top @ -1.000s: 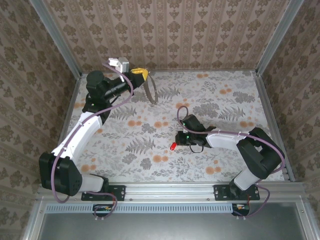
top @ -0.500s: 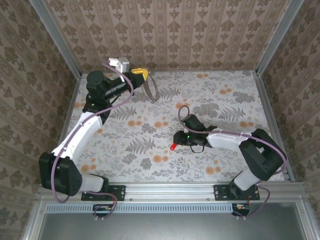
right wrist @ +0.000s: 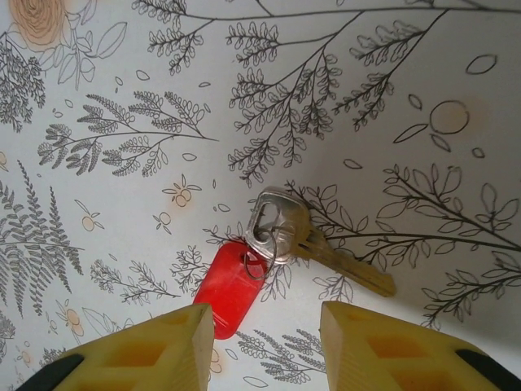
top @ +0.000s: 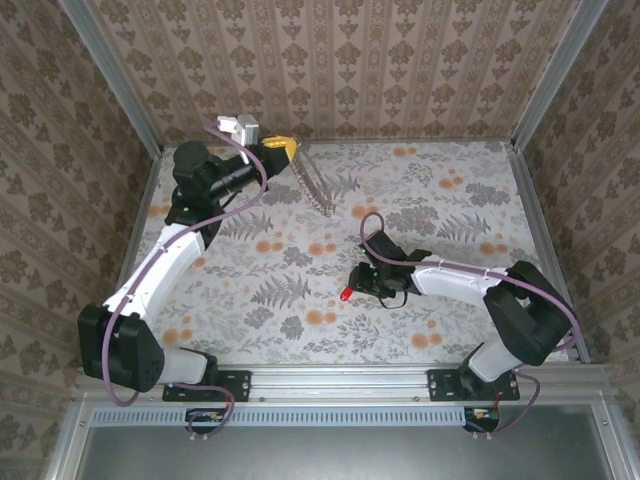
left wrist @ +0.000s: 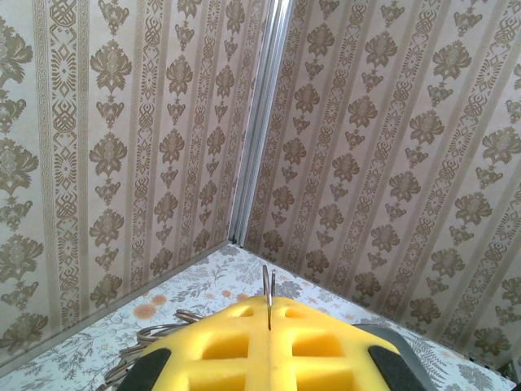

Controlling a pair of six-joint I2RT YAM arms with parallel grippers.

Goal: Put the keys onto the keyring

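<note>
Red-tagged keys (right wrist: 273, 236) — floral table (right wrist: 423, 73)

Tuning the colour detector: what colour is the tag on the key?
The tag is bright red; the right wrist view shows it best.

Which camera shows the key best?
The right wrist view: the key lies flat on the table, its red tag attached, ahead of the open right end effector. In the top external view it is a tiny red speck beside that end effector. The left wrist view faces the wall corner.
</note>
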